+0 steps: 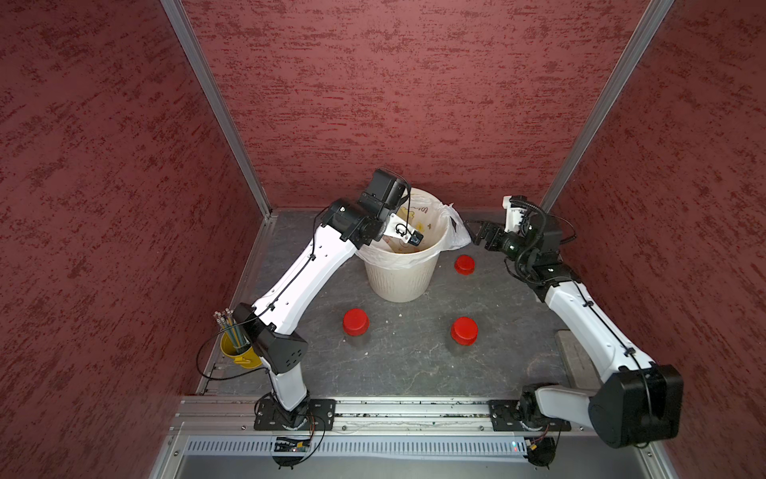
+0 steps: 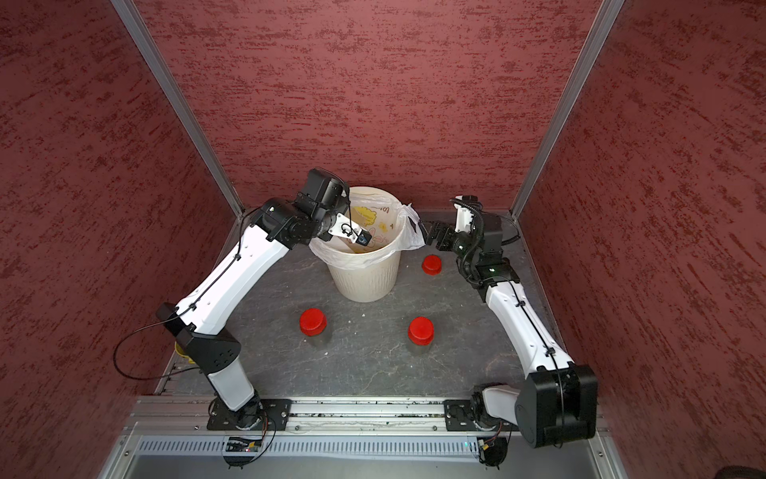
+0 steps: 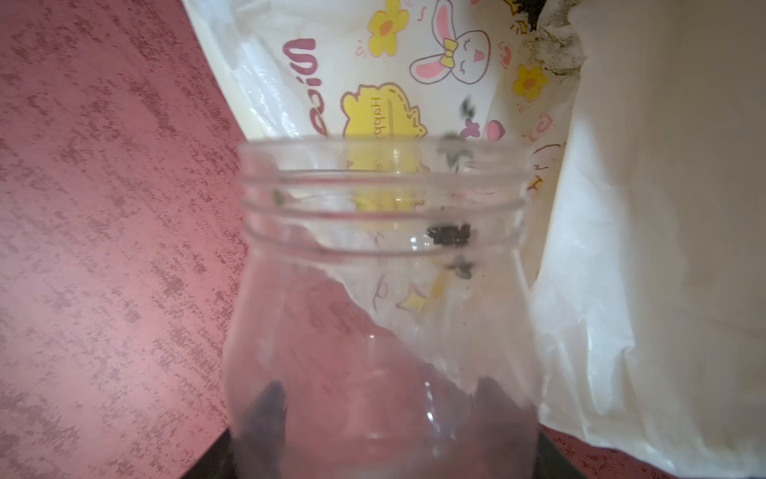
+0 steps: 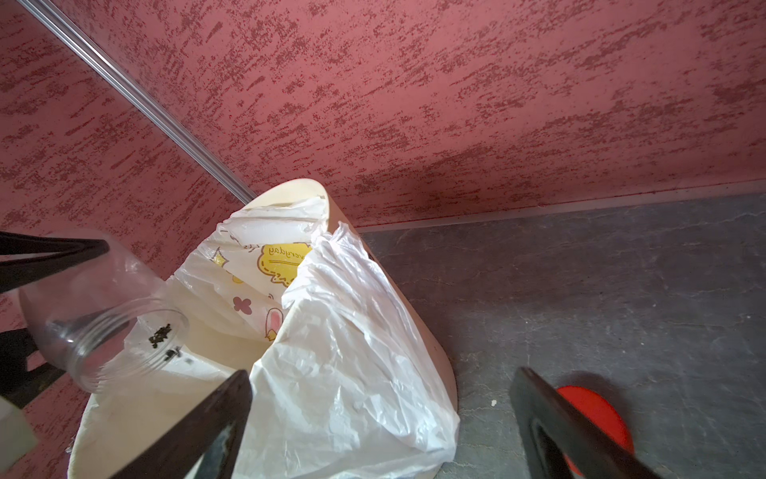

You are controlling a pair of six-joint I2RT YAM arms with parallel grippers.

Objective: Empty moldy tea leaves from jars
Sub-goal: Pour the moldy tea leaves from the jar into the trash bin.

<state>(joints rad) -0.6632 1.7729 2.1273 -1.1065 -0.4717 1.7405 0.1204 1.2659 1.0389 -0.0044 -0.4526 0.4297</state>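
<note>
I'm tipping one jar (image 3: 381,311) mouth-down over the far bin (image 1: 398,282), left end effector (image 3: 381,394) clamping it; only a few tea leaves (image 3: 449,234) are clinging near its neck. Right end effector (image 1: 482,239) is hanging open beside the bin. Two capped jars (image 1: 355,322) (image 1: 464,330) are waiting nearer on the counter (image 1: 414,365).

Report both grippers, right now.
Left gripper: shut on the uncapped clear jar, tipped over the bin.
Right gripper: open, holding nothing.
</note>
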